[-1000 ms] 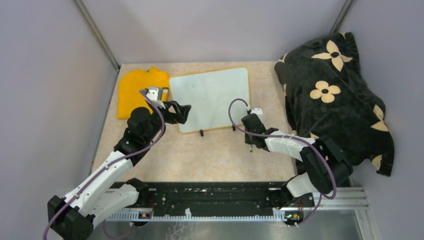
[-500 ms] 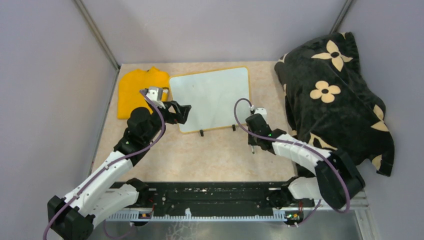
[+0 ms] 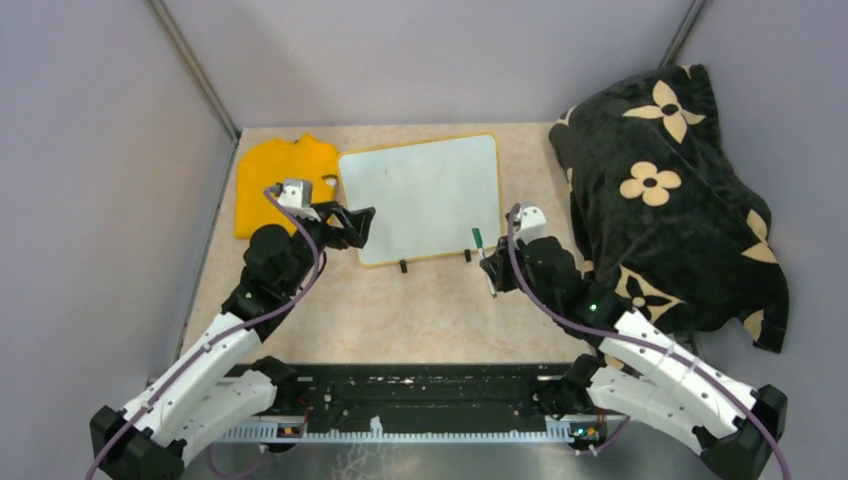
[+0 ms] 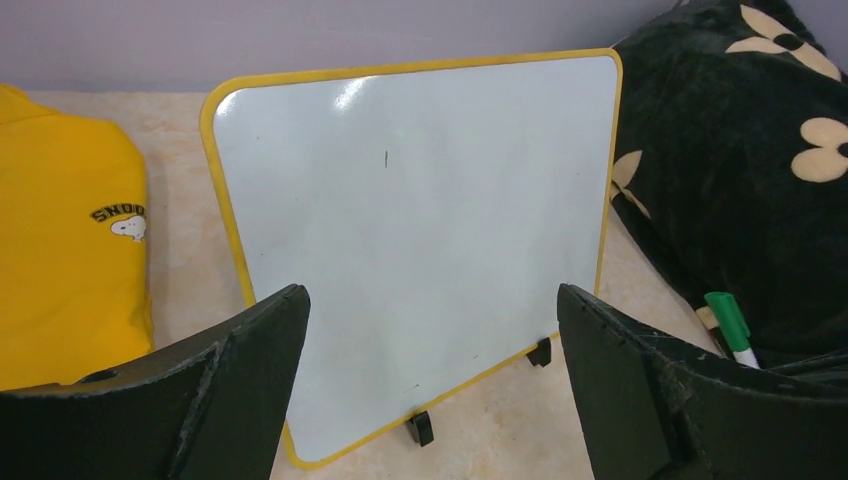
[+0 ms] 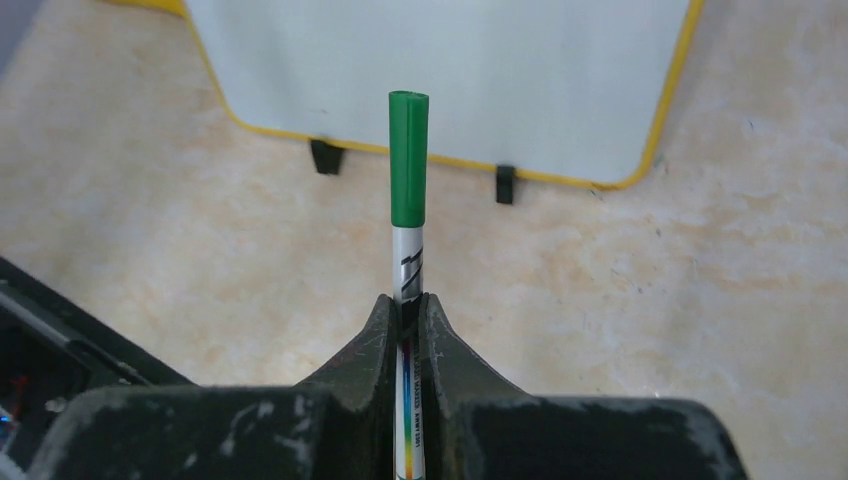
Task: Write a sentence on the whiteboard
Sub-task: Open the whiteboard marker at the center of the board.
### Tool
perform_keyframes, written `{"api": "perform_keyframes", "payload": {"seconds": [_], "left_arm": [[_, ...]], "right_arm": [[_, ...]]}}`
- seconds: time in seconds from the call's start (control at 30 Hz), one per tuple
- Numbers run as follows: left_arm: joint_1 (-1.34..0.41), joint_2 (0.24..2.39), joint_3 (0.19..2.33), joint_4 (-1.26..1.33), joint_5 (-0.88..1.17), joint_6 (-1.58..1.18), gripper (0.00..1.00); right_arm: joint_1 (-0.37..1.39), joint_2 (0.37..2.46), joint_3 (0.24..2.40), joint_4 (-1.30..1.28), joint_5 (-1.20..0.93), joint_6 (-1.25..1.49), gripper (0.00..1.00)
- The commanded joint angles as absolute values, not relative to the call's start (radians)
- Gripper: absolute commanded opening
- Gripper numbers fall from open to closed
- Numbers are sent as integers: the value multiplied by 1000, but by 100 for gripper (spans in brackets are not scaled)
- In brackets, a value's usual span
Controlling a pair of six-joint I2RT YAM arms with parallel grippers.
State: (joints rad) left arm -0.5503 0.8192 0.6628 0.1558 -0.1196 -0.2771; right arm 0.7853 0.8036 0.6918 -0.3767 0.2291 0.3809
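The whiteboard (image 3: 425, 195) stands in the middle of the far half of the table (image 3: 420, 310). It rests on two little black feet (image 5: 325, 157) and leans back. Its face is shiny white with one tiny dark speck.

A folded yellow cloth (image 3: 275, 180) lies at the board's 9 o'clock, just beside its frame. A big black blanket with cream flowers (image 3: 660, 180) is piled at the board's 3 o'clock, close to that edge.

The left gripper (image 3: 365, 227) is at the board's 8 o'clock corner. Its two fingers are spread wide apart and hold nothing. From the wrist view, the board sits right between them.

The right gripper (image 5: 405, 305) is at the board's 5 o'clock, near the right foot. Its fingers are squeezed tight on a marker (image 5: 409, 160). The green cap is on and points to 12 o'clock, at the board's low edge. I cannot tell if the cap touches the frame. The right arm runs along the edge of the blanket.
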Motion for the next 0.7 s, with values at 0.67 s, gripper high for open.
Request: {"api": "perform_keyframes", "payload": {"seconds": [0.67], "left_arm": [[-557, 916, 686, 570, 640, -763, 99]], "right_arm": [[896, 781, 730, 177, -147, 439, 0]]}}
